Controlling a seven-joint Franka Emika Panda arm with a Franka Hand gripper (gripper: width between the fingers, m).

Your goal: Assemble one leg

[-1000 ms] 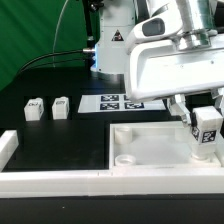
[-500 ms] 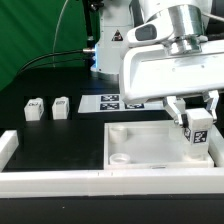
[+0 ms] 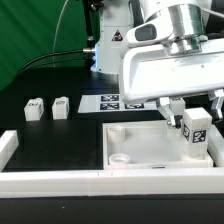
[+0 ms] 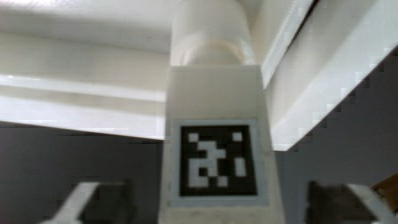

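Observation:
A leg (image 3: 196, 134), a white block with a black-and-white tag, stands upright in the large white tray-like part (image 3: 140, 140), at its near corner on the exterior view's right. My gripper (image 3: 195, 108) is open, with one finger on each side of the leg's top and a gap at both. In the wrist view the leg (image 4: 217, 150) runs down the middle between my gripper's (image 4: 222, 206) spread fingers (image 4: 103, 204), touching neither. Its lower end sits against the tray's corner.
Two more legs (image 3: 35, 108) (image 3: 61, 106) stand on the black table at the exterior view's left. The marker board (image 3: 114, 101) lies behind the tray. A white rail (image 3: 60, 181) runs along the front edge. The arm's base and cables are at the back.
The gripper, which was shut on the leg, shifted a little to the exterior view's left and opened. The leg now stands free in the tray corner.

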